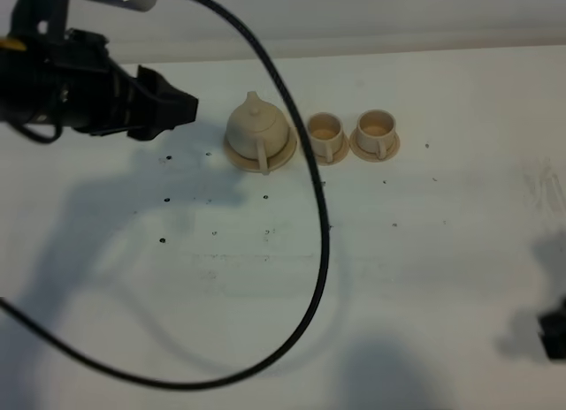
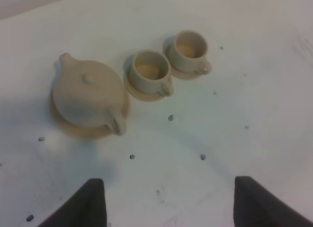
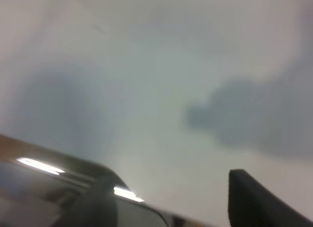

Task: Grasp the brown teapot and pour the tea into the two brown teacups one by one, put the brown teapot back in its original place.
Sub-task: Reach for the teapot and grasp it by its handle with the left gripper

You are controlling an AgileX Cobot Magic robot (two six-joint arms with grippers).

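Note:
The brown teapot (image 1: pixel 256 125) stands with its lid on, on its wide round saucer (image 1: pixel 282 155) at the back middle of the white table. The two brown teacups (image 1: pixel 325 132) (image 1: pixel 377 127) stand on small saucers in a row to its right. My left gripper (image 1: pixel 181 108) is open and empty, just left of the teapot and apart from it. In the left wrist view the teapot (image 2: pixel 88 92), its saucer (image 2: pixel 66 128) and both cups (image 2: pixel 149 70) (image 2: pixel 188 46) lie beyond the open gripper (image 2: pixel 168 205). My right gripper (image 1: pixel 553 335) is at the table's right edge; in its blurred wrist view the gripper (image 3: pixel 176 202) looks open and empty.
A black cable (image 1: pixel 325 242) hangs in a wide loop from the left arm across the middle of the table, passing in front of the cup nearer the teapot. Small dark specks (image 1: pixel 167 199) dot the table (image 1: pixel 442 251).

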